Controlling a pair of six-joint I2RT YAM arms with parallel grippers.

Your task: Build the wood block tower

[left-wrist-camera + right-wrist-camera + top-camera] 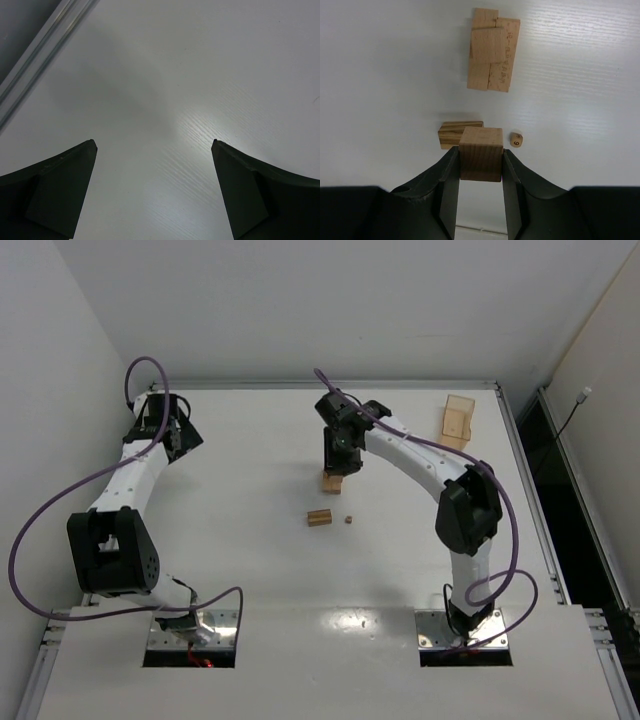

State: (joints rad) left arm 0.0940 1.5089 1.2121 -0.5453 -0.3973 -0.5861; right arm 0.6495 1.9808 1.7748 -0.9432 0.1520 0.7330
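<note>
Here we hold a cube (480, 159) clamped in our right gripper (480, 152) near the stack (492, 50); our left gripper (152, 145), jaws apart, hangs beside the table rail (45, 55).

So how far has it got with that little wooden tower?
Done: a few blocks already sit in a small stack. In hand: the right gripper clamps a cube. Still to do: placing it, plus a striped bar and a tiny piece lying loose. The left gripper is open, holding nothing.

1. A white bench (250, 560) with a faint wood grain carries everything.
2. A translucent amber box (458, 421) sits near its far right corner.
3. A metal rail (250, 386) edges the far side.
</note>
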